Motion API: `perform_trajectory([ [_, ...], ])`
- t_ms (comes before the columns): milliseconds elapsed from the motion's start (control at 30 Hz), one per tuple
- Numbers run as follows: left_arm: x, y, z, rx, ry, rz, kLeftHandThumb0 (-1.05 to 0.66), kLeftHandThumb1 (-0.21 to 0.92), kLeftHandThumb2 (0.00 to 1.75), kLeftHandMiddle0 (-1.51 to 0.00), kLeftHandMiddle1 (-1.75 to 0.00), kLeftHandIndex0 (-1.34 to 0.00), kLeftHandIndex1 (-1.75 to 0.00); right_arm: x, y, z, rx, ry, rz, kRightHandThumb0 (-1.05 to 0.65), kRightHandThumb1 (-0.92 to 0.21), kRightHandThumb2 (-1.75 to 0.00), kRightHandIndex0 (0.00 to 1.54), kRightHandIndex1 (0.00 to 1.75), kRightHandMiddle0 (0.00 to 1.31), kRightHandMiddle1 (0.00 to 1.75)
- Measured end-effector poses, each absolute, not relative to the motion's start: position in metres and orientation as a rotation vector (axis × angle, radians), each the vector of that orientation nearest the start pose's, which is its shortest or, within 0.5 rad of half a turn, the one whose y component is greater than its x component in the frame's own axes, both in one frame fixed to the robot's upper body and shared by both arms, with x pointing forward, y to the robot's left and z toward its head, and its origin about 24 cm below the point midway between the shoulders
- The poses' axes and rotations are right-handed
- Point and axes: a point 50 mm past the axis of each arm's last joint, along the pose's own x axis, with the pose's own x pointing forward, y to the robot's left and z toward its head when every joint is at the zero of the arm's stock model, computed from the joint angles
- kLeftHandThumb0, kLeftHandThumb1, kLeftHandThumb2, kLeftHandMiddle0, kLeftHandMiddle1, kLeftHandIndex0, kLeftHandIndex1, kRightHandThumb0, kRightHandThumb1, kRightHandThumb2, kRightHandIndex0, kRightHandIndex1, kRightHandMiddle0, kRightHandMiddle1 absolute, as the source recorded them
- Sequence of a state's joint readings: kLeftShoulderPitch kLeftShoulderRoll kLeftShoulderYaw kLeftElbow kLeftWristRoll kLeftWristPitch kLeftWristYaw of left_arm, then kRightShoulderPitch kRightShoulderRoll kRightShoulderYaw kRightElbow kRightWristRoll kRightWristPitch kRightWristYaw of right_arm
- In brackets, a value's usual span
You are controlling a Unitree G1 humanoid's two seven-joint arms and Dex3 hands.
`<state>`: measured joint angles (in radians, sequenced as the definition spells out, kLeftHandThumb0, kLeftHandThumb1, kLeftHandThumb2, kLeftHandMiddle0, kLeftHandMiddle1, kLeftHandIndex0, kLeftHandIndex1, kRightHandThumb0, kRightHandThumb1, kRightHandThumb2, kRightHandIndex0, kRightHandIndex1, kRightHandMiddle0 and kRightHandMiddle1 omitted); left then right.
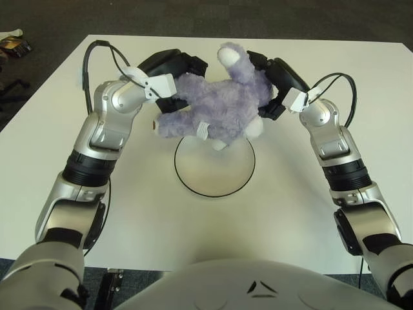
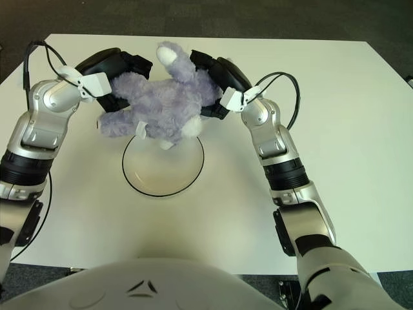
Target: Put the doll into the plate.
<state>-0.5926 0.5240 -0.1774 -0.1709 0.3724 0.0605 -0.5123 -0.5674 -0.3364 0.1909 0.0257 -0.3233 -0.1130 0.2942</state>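
1. Spanning the whole scene: white tabletop [image 1: 303,206], bare apart from the task items.
2. Held aloft over far rim of plate [image 1: 214,183]: purple plush doll [image 1: 216,103], soft, light, squashy; likely best squeezed at the torso from both sides.
3. Clamped on doll's flanks: left hand [image 1: 171,74], right hand [image 1: 274,81].

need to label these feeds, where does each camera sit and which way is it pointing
Left eye view: on the head, looking forward and down at the white table; both arms and the torso's top show.
Right eye view: beside it, set slightly right, same aim; the left arm is cut at the frame edge.
Both share: the left hand and right hand clasping the purple doll above the plate.
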Motion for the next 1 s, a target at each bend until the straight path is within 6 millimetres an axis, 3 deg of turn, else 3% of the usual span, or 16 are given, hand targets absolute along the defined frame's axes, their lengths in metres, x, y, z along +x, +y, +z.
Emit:
perform_trajectory([
  [500, 0.286, 0.132, 0.216, 1.082, -0.411, -0.558, 0.62, 0.01, 1.69, -0.87, -1.75, -1.12, -1.75, 0.309, -0.106, 0.178, -0.749, -0.527, 0.552, 0.0, 0.0, -1.63, 0.88, 1.61, 0.63, 1.75],
  [1000, 0.277, 0.132, 0.211, 1.044, -0.505, -0.594, 0.62, 0.01, 1.7, -0.88, -1.75, -1.11, -1.75, 0.3, -0.103, 0.176, -0.738, -0.543, 0.625, 0.0, -0.03, -1.59, 0.87, 1.59, 0.61, 1.75],
])
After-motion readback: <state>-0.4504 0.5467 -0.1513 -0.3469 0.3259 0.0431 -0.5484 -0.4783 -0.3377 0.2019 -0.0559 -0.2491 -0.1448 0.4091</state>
